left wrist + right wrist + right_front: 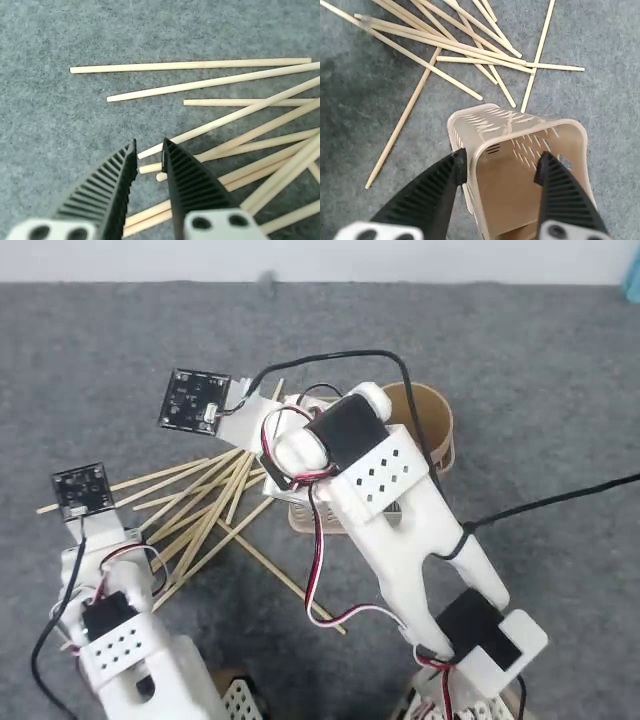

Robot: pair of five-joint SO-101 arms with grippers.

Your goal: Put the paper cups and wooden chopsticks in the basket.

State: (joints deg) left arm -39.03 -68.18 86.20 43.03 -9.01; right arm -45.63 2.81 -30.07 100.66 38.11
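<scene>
– While the left end effector (149, 146) hung low over the grey desk (60, 125), its jaws stood only a sliver apart, gripping nothing, with the ends of a few chopsticks (190, 65) lying right under the gap.

– And those sticks were all out on the desk, fanned in a heap to the left of the basket (490, 122). I saw none inside it.

– Right end effector (503, 157) was spread wide at the basket's rim. One jaw looked to be outside the wall and the other over the hollow, though contact was hard to call.

– Paper cup sat on the far right side of the basket, partly behind that arm.

– So the job looked only partly done. For the stick pick, I'd have wanted the jaws opened a touch more and dropped square across one stick end that lay clear of its neighbours.

– Agreed. A grab in the crossed pile risked levering two up and flicking others away. A firm hold on the basket would have helped the drop.
</scene>
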